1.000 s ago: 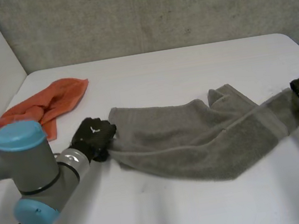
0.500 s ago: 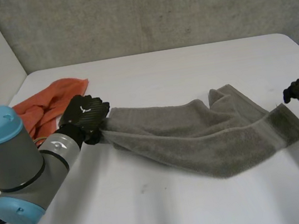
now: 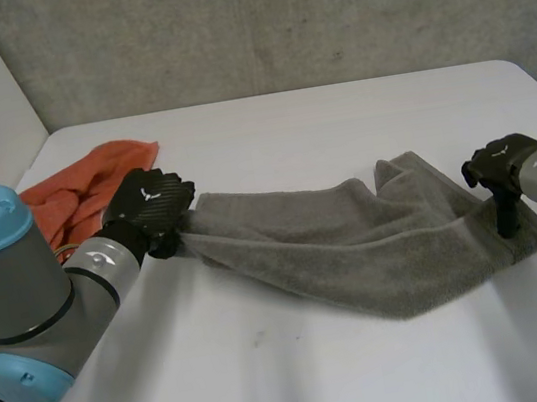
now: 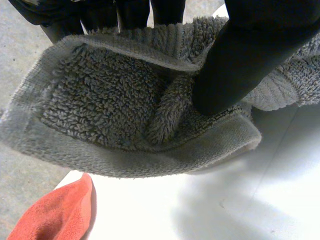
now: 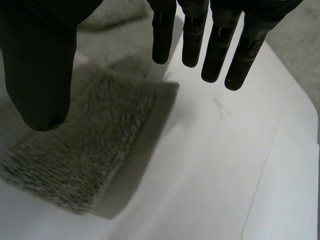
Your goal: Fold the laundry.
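1. My left hand (image 3: 154,210) is pinching one end of the grey towel (image 3: 357,248). My thumb (image 4: 235,55) is pushed into the fluffy cloth.
2. My right hand (image 3: 499,165) is loose and holds nothing. Its fingers (image 5: 217,45) are straight and point down over the towel's other end.
3. The towel lies long and crumpled on the white table (image 3: 337,115), between my two hands.
4. An orange cloth (image 3: 85,193) lies just beside my left hand, near the table's edge.
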Available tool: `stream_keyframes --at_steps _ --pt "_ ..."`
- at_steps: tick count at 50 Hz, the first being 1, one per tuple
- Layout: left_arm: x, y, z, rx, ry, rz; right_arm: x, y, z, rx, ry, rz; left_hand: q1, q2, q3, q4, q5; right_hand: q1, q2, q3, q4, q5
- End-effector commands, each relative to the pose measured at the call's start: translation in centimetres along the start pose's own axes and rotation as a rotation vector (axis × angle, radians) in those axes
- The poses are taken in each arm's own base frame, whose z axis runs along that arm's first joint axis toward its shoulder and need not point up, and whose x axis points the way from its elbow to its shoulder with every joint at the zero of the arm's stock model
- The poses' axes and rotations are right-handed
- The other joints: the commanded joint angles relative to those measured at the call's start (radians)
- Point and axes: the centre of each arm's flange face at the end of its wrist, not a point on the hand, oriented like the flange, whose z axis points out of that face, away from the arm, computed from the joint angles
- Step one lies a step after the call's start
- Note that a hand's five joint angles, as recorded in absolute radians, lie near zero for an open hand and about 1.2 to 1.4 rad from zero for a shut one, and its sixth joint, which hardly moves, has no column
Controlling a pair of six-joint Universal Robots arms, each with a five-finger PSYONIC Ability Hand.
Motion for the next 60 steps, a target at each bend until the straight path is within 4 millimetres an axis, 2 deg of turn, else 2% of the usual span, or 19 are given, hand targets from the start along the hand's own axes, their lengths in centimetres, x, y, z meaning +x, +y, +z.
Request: stream_keyframes --at_steps 1,4,7,10,14,15,18,19,22,27,30,33,37,40,41,49,53,55,60 --pt "-0.1 0.2 0.3 -0.002 -0.001 -0.001 -0.1 0.7 1.9 -0.074 -0.040 -0.030 0.284 0.206 0.210 0.198 0.263 0.110 0.055 0.066 0.069 0.077" --pt "0.0 0.2 0.3 -0.002 -0.001 -0.001 -0.2 0.9 2.3 -0.091 -0.055 -0.026 0.284 0.206 0.210 0.198 0.263 0.268 0.213 0.224 0.227 0.235" --pt "-0.1 0.2 0.4 -0.001 -0.003 0.001 0.1 0.5 2.2 -0.084 -0.054 -0.011 0.284 0.206 0.210 0.198 0.263 1.038 0.983 0.994 0.997 1.004" --pt "-0.2 0.1 0.3 0.000 -0.005 0.003 0.9 -0.6 1.5 -0.045 -0.024 0.014 0.284 0.206 0.210 0.198 0.263 1.051 0.997 1.007 1.011 1.018" --pt "-0.5 -0.3 0.1 0.004 -0.013 0.004 3.1 -3.6 -1.8 0.061 0.030 0.085 0.284 0.206 0.210 0.198 0.263 1.051 0.997 1.007 1.011 1.018" --pt "-0.7 -0.9 -0.2 0.010 -0.014 0.006 3.9 -5.1 -3.8 0.123 0.045 0.104 0.284 0.206 0.210 0.198 0.263 1.051 0.997 1.007 1.011 1.018" --pt "-1.7 -2.9 -1.3 0.046 -0.042 0.018 5.0 -7.2 -7.0 0.221 0.067 0.113 0.284 0.206 0.210 0.198 0.263 1.051 0.997 1.007 1.011 1.018" --pt "-2.7 -4.5 -2.1 0.073 -0.073 0.024 5.8 -8.4 -9.0 0.278 0.090 0.109 0.284 0.206 0.210 0.198 0.263 1.051 0.997 1.007 1.011 1.018" --pt "-4.1 -6.8 -3.4 0.108 -0.120 0.032 7.2 -9.7 -11.8 0.354 0.136 0.100 0.284 0.206 0.210 0.198 0.263 1.051 0.997 1.007 1.011 1.018" --pt "-7.3 -11.3 -6.5 0.163 -0.233 0.043 10.5 -11.9 -19.2 0.502 0.311 0.071 0.284 0.206 0.210 0.198 0.263 1.051 0.997 1.007 1.011 1.018" --pt "-8.5 -13.4 -8.2 0.192 -0.272 0.049 11.1 -12.6 -22.1 0.557 0.370 0.055 0.284 0.206 0.210 0.198 0.263 1.051 0.997 1.007 1.011 1.018" --pt "-8.8 -14.4 -9.1 0.205 -0.282 0.053 10.8 -12.7 -23.2 0.564 0.374 0.050 0.284 0.206 0.210 0.198 0.263 1.051 0.997 1.007 1.011 1.018" --pt "-8.9 -14.4 -9.3 0.186 -0.273 0.051 10.0 -11.9 -22.9 0.509 0.316 0.052 0.284 0.206 0.210 0.198 0.263 1.051 0.997 1.007 1.011 1.018" --pt "-8.6 -13.6 -8.9 0.143 -0.249 0.042 9.0 -10.6 -20.5 0.435 0.232 0.054 0.284 0.206 0.210 0.198 0.263 1.051 0.997 1.007 1.011 1.018" --pt "-8.4 -13.1 -8.6 0.124 -0.238 0.038 8.4 -9.8 -18.8 0.395 0.187 0.050 0.284 0.206 0.210 0.198 0.263 1.051 0.997 1.007 1.011 1.018" --pt "-6.3 -5.8 -1.8 -0.100 -0.107 0.003 6.4 -7.2 -10.7 0.244 0.046 0.034 0.284 0.206 0.210 0.198 0.263 1.051 0.997 1.007 1.011 1.018" --pt "-6.2 -3.5 1.4 -0.144 -0.084 0.051 5.8 -7.6 -7.0 0.251 0.068 0.036 0.284 0.206 0.210 0.198 0.263 1.051 0.997 1.007 1.011 1.018" --pt "-6.5 -3.2 2.7 -0.133 -0.094 0.081 5.9 -8.3 -6.0 0.277 0.108 0.038 0.284 0.206 0.210 0.198 0.263 1.051 0.997 1.007 1.011 1.018" --pt "-9.0 -5.5 6.1 0.033 -0.223 0.154 7.1 -12.7 -4.7 0.500 0.253 0.078 0.284 0.206 0.210 0.198 0.263 1.051 0.997 1.007 1.011 1.018"
